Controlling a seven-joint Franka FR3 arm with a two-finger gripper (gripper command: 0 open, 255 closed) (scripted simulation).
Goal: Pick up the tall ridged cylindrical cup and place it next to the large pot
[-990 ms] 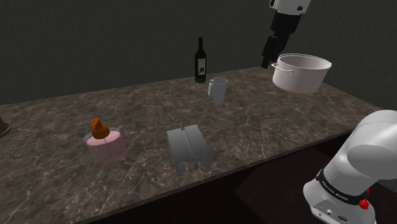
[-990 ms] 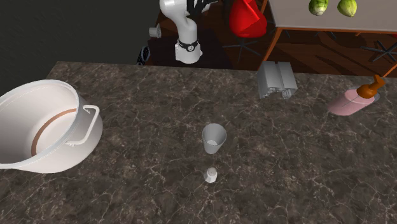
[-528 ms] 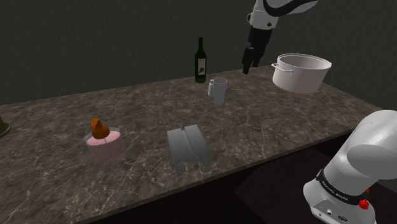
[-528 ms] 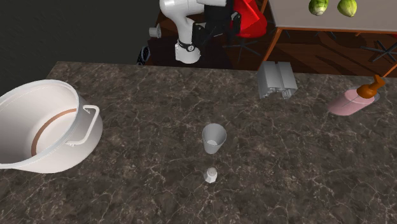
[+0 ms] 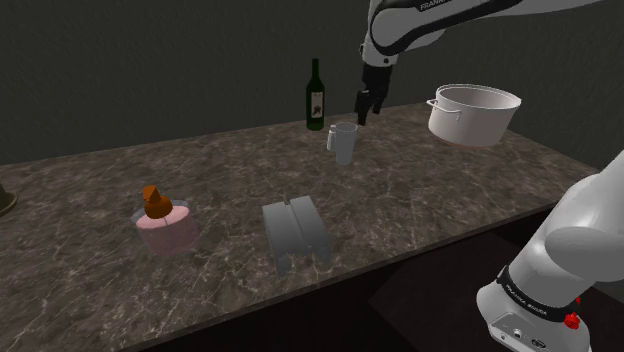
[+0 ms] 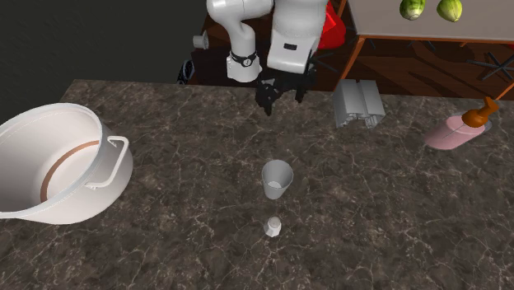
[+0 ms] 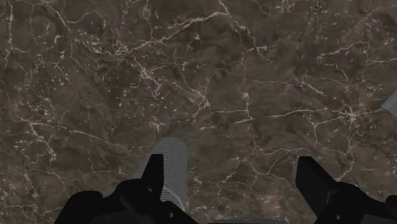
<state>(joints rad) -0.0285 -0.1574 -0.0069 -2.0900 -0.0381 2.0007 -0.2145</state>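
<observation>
The tall ridged grey cup (image 5: pixel 341 140) stands upright on the dark marble counter (image 5: pixel 220 180), just in front of a dark bottle (image 5: pixel 315 95). Seen from across the counter, the cup (image 6: pixel 277 178) is empty, and the gripper (image 6: pixel 278 95) hangs above the counter on the cup's stand side. My black gripper (image 5: pixel 367 103) hovers just above and slightly to the shoulder view's right of the cup, open and holding nothing. In the wrist view the gripper (image 7: pixel 238 181) stands wide apart, and the cup (image 7: pixel 175 159) shows partly behind one finger (image 7: pixel 159 175). The large metal pot (image 5: pixel 473 112) sits at the counter's right end.
A pink soap bottle with an orange-brown pump (image 5: pixel 165 225) and a grey ridged rack (image 5: pixel 294 232) stand nearer the counter's front edge. From the second exterior view the pot (image 6: pixel 58 161) is far left, with a small shaker (image 6: pixel 272 225) just beside the cup. The stand (image 5: pixel 535 310) is at upper right.
The arm has swung from beside the pot toward the shoulder view's left and come down a little, ending just above the cup. The fingers have stayed open. Nothing on the counter moved.
</observation>
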